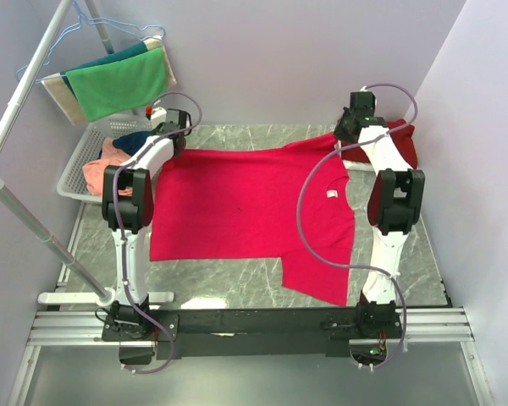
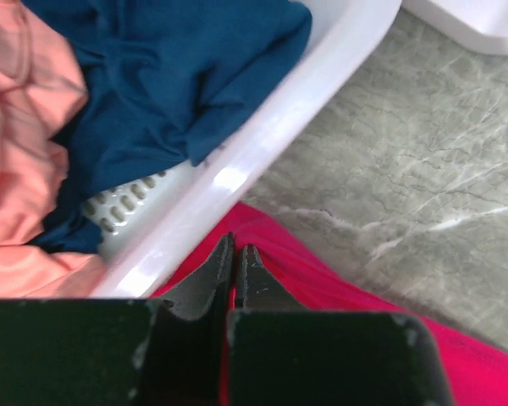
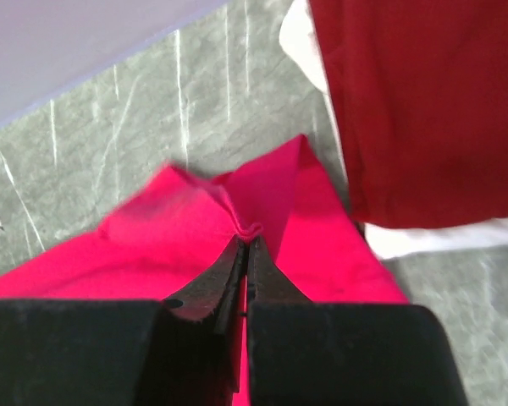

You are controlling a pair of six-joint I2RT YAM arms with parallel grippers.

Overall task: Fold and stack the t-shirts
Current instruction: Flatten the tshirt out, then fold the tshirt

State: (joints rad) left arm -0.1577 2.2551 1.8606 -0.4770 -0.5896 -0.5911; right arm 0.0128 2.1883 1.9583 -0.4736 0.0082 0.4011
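Left claw and right claw each pinch just a sliver of the pink shirt, so a tug might slip it loose

T-shirts, 4: bright pink t-shirt, maroon t-shirt, salmon t-shirt, navy t-shirt. Towels, 3: green towel, teal towel, beige towel. Also 1 white basket. Grippers, 2: left gripper, right gripper.

White links, black joints, grey cables; left claw, right claw black.
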